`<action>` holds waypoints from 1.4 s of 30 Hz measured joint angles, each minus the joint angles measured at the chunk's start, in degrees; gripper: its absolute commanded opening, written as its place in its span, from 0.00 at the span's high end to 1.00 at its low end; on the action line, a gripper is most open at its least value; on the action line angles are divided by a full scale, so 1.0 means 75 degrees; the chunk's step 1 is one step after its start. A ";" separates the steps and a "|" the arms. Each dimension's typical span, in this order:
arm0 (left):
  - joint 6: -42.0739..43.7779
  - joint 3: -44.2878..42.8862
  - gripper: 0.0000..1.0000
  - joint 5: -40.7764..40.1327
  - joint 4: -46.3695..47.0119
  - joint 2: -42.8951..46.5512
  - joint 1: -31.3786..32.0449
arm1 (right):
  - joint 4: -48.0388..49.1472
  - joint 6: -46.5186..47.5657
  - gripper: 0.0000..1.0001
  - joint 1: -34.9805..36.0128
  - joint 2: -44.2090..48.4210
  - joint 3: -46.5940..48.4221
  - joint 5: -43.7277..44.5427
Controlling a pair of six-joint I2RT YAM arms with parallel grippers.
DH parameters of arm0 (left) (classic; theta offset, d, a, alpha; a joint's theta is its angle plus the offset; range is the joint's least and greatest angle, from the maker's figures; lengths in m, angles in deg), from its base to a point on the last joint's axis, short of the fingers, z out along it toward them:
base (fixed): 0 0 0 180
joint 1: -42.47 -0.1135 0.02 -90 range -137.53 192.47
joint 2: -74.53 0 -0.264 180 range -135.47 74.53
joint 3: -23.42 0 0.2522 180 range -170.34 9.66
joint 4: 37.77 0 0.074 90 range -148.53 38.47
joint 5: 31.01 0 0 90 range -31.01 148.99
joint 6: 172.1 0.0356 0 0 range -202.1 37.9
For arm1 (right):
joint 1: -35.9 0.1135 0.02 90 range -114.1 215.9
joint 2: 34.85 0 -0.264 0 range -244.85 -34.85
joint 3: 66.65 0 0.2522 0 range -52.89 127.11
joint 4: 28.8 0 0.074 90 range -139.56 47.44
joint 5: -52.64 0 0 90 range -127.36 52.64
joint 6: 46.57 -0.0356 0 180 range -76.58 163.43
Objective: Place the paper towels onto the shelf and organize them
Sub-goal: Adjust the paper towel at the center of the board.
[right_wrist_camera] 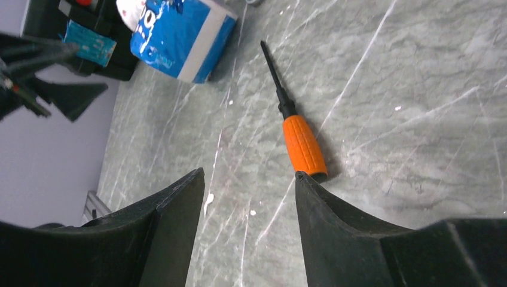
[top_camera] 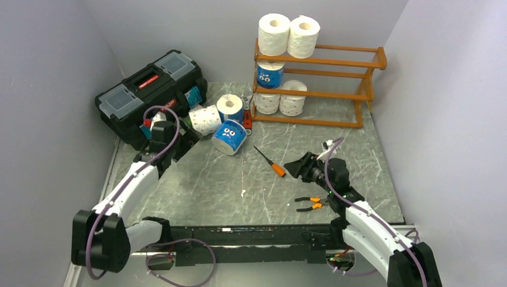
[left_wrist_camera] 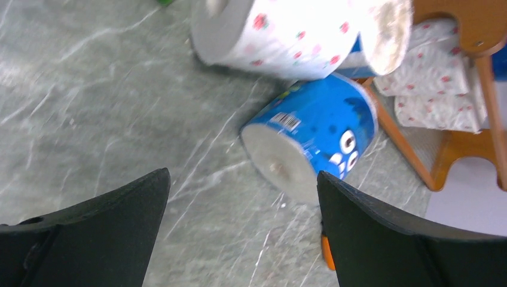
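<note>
Left gripper (left_wrist_camera: 242, 179): gapes wide, empty; points at blue roll (left_wrist_camera: 311, 137) lying on its side on table (top_camera: 239, 191).
Right gripper (right_wrist_camera: 249, 176): parted, empty; hovers to the right of screwdriver's handle.
Paper towels (top_camera: 274, 39): five on shelf (top_camera: 335, 60), bunched at its left end; three loose beside toolbox (top_camera: 149, 89).
Risk, rolling: sideways skid likely on uneven finger contact with curved wrapper.
Risk, neighbour: white roll (left_wrist_camera: 287, 36) apparently touching blue roll; possible drag-along on lift.
Risk, shelf: unguarded top pair, prone to toppling from any knock during placing.
</note>
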State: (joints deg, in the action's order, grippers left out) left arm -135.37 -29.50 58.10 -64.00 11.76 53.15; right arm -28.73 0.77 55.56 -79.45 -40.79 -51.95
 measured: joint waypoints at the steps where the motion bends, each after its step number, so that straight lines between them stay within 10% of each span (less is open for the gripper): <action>1: 0.0032 -0.0189 0.01 0.0032 0.0070 -0.0198 -0.0035 | -0.0006 0.0003 0.41 0.0000 0.0117 -0.0111 -0.0050; 42: 0.1291 0.0192 0.02 0.0493 0.6155 -0.3882 -0.0615 | 0.0152 0.0149 0.41 0.0006 0.0443 -0.0428 -0.0519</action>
State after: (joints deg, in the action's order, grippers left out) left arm -125.69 -28.06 61.80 -17.84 -17.35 48.54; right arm -27.60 1.89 55.60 -76.13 -44.01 -55.84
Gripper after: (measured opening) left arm 0.984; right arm 0.596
